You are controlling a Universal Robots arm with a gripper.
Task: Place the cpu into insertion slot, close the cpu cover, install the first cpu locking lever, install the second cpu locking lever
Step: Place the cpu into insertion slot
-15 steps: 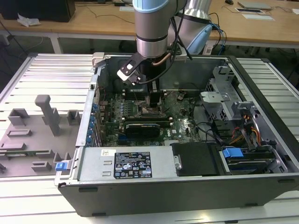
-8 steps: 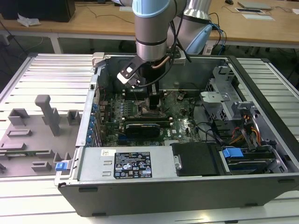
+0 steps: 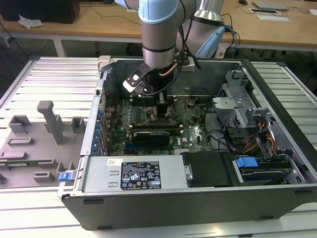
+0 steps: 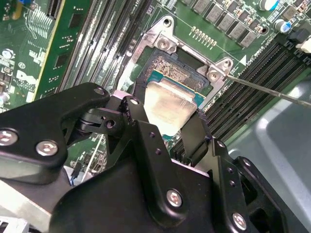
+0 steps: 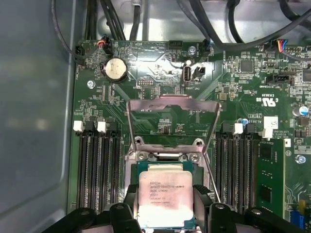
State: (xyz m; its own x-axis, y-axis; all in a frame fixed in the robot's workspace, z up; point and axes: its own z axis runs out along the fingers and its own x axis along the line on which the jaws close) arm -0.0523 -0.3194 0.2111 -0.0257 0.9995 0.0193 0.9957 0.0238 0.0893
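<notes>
The gripper (image 5: 166, 208) body hides the near edge of the cpu (image 4: 170, 103) and the part of the slot (image 4: 171, 68) beneath it. Whether the cpu is fully seated cannot be determined. In the exterior view the arm (image 3: 158, 39) blocks the slot. The fingers (image 5: 129, 206) are partly spread and pinch the cpu by two opposite edges. The cpu lies between the fingertips, over the slot. The cover (image 5: 160, 108) stands raised just beyond the fingertips.
</notes>
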